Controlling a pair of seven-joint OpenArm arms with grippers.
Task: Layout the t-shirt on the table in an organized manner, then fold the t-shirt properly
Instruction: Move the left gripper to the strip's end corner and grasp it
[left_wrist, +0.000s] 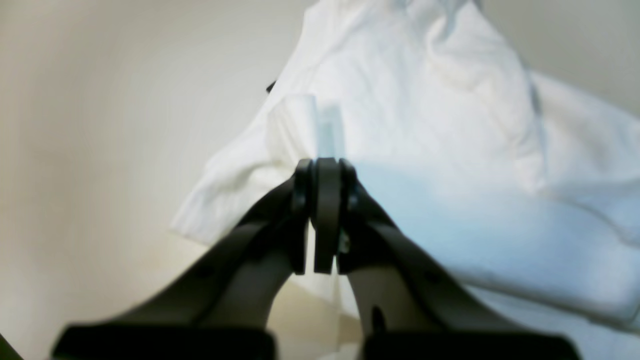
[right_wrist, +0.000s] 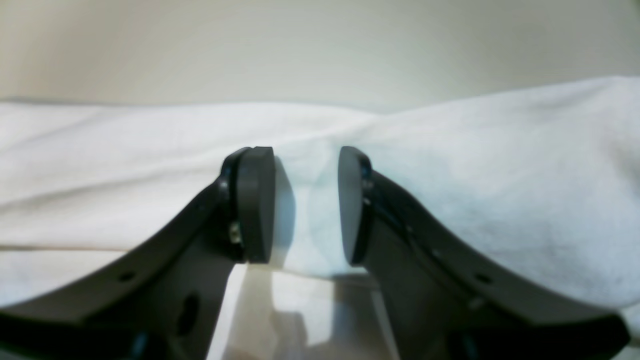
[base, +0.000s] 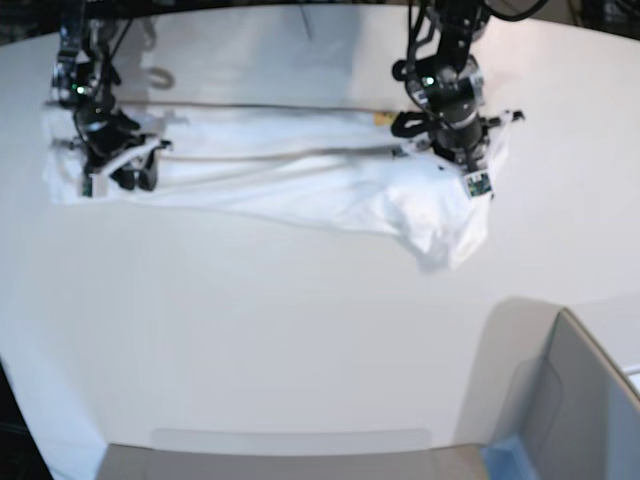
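T-shirt (base: 300, 165): white, stretched as a long crumpled band across the upper part of the base view, lying on the bench (base: 250, 330). Print not visible; cloth lay folded over itself, so front and back could not be told apart. A small orange-yellow speck showed near the upper middle of the band. Sleeves and collar were hard to make out. The lower right end bunched and sagged into a loose lobe toward the frame's centre right. Both wrist views were blurred; a small dark mark at the cloth's upper left edge in the left wrist view could not be identified.

Surroundings: grey bin-like box (base: 575, 405) at the lower right corner of the base view, cut off by the frame edge, well apart from the shirt. The two arms' upper parts were cut off at the top of the frame, and each arm covered part of the cloth below it.

Left claw (left_wrist: 327, 167): at the upper right of the base view, jaws pressed together on a pinched ridge of the t-shirt, fabric rising just past the tips.

Right claw (right_wrist: 306, 200): at the upper left of the base view, jaws parted with a clear gap, tips hovering above the shirt, inside its edge, cloth lying below them, not clamped
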